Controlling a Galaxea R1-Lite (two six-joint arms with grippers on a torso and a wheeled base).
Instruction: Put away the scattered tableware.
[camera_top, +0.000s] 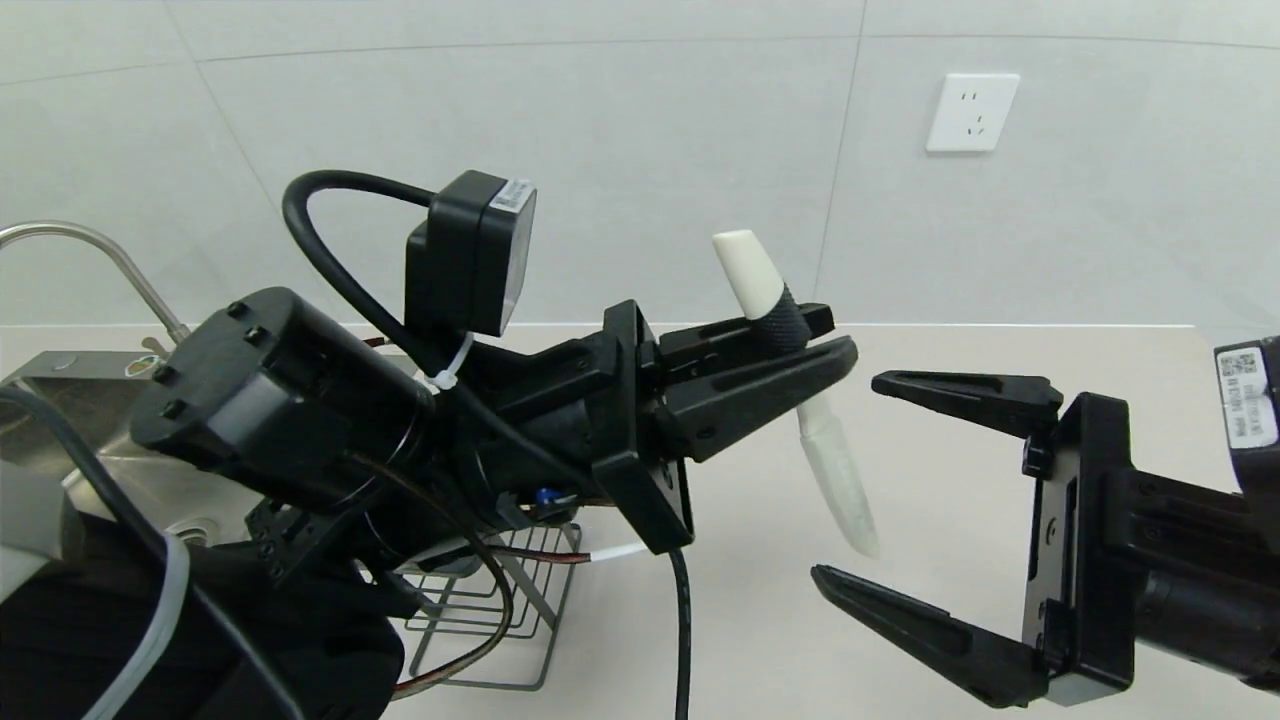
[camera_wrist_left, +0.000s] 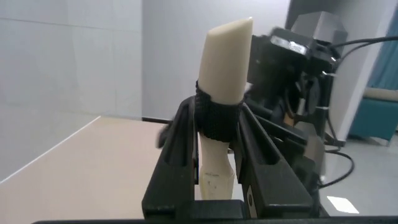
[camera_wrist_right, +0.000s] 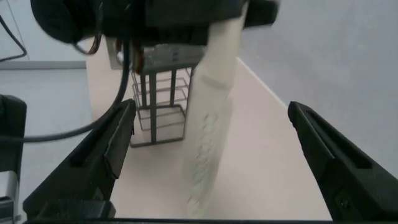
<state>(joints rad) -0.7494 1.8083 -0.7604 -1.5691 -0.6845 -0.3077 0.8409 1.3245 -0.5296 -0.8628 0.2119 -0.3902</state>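
The left claw (camera_top: 815, 340) grips what looks like a white knife (camera_top: 835, 478) by its dark band (camera_top: 785, 318), up above the counter (camera_top: 950, 360), and the wide-open right claw (camera_top: 850, 478) sits either side of its lower end, so it should back away slowly and squarely while left keeps hold.

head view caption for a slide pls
Left gripper holds a white knife blade-down over the counter, blade inside the open right gripper.

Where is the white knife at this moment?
In the head view the white knife is near the middle, raised above the counter, held in the left gripper, blade pointing down just before the open fingers of the right gripper.
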